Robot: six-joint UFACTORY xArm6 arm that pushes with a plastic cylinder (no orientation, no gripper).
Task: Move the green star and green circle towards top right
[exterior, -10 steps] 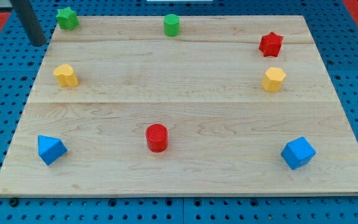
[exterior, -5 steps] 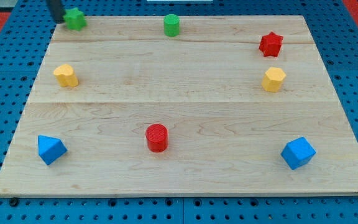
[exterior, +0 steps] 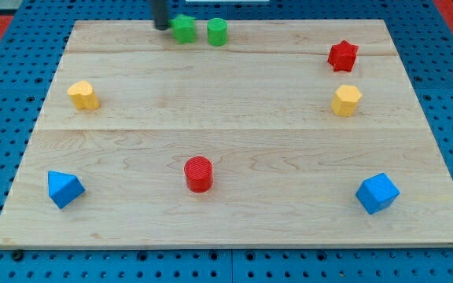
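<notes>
The green star (exterior: 183,30) sits near the top edge of the wooden board (exterior: 234,134), left of centre. The green circle (exterior: 217,32) stands just to its right, a small gap between them. My tip (exterior: 162,26) is at the star's left side, touching or nearly touching it. The rod rises out of the view's top.
A red star (exterior: 342,56) and a yellow hexagon (exterior: 346,101) are at the right. A yellow block (exterior: 83,95) is at the left. A red cylinder (exterior: 198,174) is at bottom centre. Blue blocks sit at bottom left (exterior: 64,189) and bottom right (exterior: 377,193).
My tip has swept right along the top edge, pushing the green star from the top left corner to just left of the green circle. The other blocks have not moved.
</notes>
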